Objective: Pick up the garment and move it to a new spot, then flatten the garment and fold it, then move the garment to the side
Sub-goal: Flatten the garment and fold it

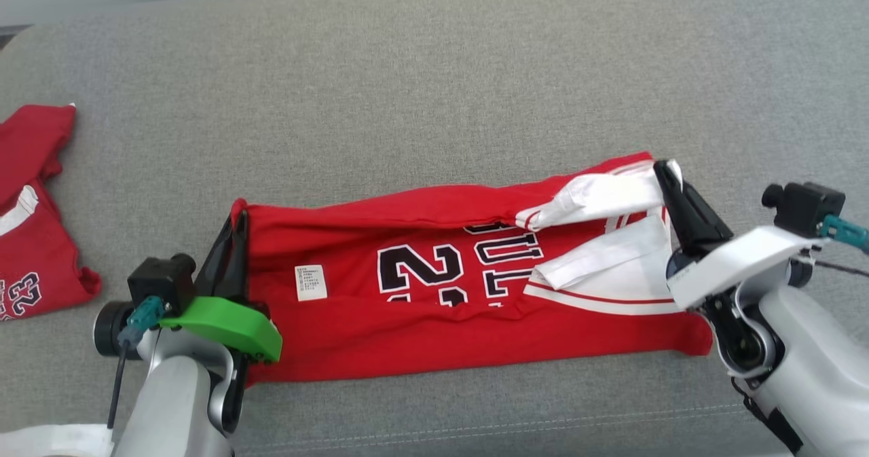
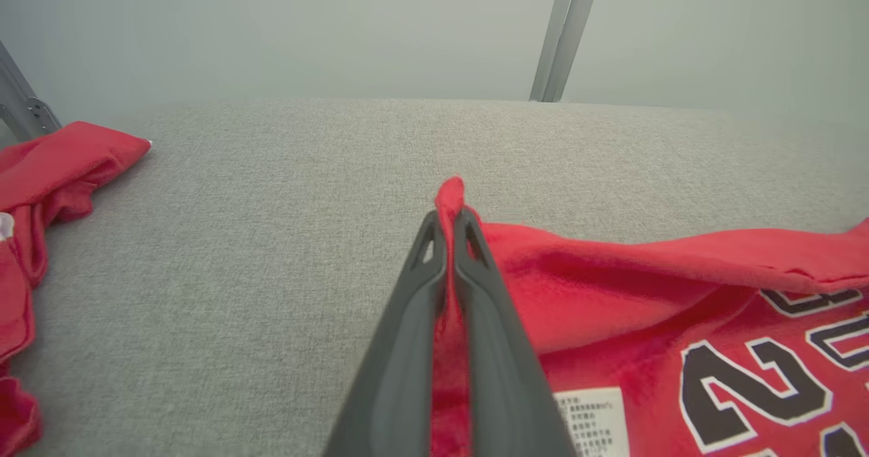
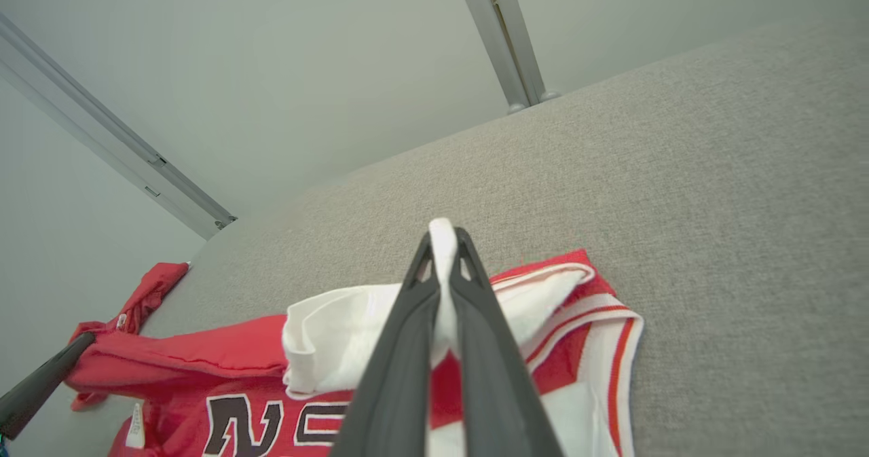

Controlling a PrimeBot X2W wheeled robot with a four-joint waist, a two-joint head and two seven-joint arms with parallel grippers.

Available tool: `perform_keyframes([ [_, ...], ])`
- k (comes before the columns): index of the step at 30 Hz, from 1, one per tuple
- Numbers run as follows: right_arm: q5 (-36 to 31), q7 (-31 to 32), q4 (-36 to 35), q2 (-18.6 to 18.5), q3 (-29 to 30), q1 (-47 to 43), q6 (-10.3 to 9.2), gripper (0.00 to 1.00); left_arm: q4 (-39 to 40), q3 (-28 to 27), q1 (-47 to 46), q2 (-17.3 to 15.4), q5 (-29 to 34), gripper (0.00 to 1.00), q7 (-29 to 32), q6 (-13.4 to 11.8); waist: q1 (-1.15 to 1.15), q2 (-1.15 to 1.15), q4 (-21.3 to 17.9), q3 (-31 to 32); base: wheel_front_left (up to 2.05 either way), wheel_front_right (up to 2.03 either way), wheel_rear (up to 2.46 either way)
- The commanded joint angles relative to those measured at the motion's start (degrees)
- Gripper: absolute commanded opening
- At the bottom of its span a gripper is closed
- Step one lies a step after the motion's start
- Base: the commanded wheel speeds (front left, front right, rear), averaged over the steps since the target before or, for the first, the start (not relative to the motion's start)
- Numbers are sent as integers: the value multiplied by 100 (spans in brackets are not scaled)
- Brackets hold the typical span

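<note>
left gripper [image 2: 448, 216] pinched shut on jersey's [image 1: 421, 335] red left corner | right gripper [image 3: 445, 236] pinched shut on its white right edge | jersey lies stretched between them on grey cushion [image 1: 434, 70], number up | spare shirt [image 1: 34, 240] at far left, well apart

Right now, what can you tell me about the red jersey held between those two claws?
The red jersey looks like soft knit cloth, with black, white-edged lettering, white striped trim and a small white label. It lies lengthwise on the grey cushion, its far edge folded partly over the print. The left gripper is shut on its red end, the right gripper on its white end.
</note>
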State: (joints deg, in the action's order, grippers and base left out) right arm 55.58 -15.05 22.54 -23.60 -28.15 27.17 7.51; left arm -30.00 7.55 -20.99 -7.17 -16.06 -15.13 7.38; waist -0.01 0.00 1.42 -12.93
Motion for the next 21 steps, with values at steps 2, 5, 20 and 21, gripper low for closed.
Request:
perform_keyframes([
  [2,99,-18,-52,-63,-62,-196,-4,0,31,-30,160,9,-16,0,0,7,1,0,-10,111,0,0,0],
  [5,174,-18,-65,-160,-180,-345,-4,0,38,-59,295,32,-36,0,-1,7,1,0,-20,166,0,0,0],
  [20,407,-18,-132,-272,-446,-621,-4,0,-50,-183,652,197,-24,0,-1,8,1,0,-75,353,0,0,0],
  [21,410,-18,-120,-277,-458,-640,-4,0,-66,-183,667,205,-24,0,-1,8,1,0,-74,371,0,0,0],
])
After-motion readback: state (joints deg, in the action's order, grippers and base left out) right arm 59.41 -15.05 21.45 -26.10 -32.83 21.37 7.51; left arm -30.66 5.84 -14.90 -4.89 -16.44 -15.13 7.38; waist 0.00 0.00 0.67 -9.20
